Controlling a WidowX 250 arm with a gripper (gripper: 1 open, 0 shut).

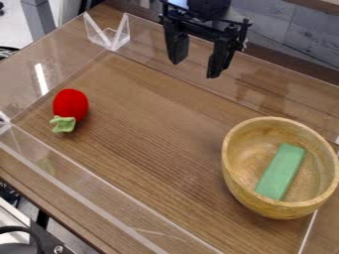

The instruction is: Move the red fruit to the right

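Pincer [196,58] with fingers apart above the table, red fruit [67,107] leafy cap toward lower left.

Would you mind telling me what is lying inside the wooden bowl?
A flat green block lies inside the wooden bowl, leaning against its inner wall. The bowl surface beneath the block is covered.

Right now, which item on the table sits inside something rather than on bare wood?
The flat green block: it lies inside the wooden bowl at the right. The red fruit sits alone on the bare tabletop at the left.
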